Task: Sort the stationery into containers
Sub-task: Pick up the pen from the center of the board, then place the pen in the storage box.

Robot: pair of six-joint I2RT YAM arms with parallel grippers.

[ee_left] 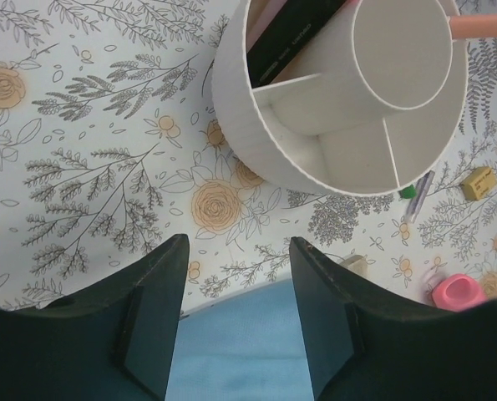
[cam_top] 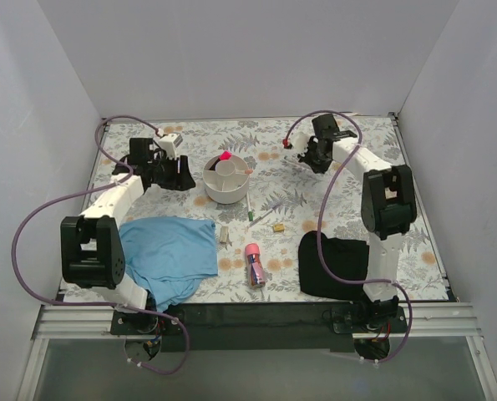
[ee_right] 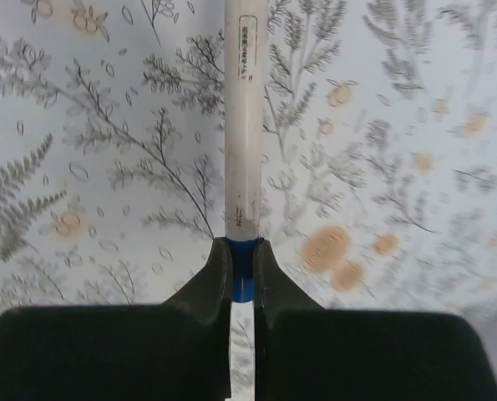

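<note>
- right fingers (ee_right: 208, 292): clamped together on the blue end of a white pen (ee_right: 242, 125); pen runs straight up the frame from the tips, over the floral desk (ee_right: 106, 167); cannot tell if its far end touches
- left fingers (ee_left: 152, 317): apart, nothing between them; blue cloth (ee_left: 240, 351) shows through the gap at bottom centre of the left wrist view
- organiser (ee_left: 231, 109): upper right of the left wrist view, beyond the tips, not touching them; a black item (ee_left: 294, 38) leans in one outer compartment; peach-coloured stick (ee_left: 479, 27) pokes past the rim at the top right
- top view: organiser sits upper centre; left fingers just left of it; right fingers upper right, well apart from it
- loose on the desk below the organiser in the top view: green-capped pen (cam_top: 261, 215); brass piece (cam_top: 277, 226) just right of it; grey piece (cam_top: 224, 236) near the blue cloth's edge
- pink tube (cam_top: 254, 266): lying flat, lower centre, between the blue cloth and the black cloth (cam_top: 332, 266)
</note>
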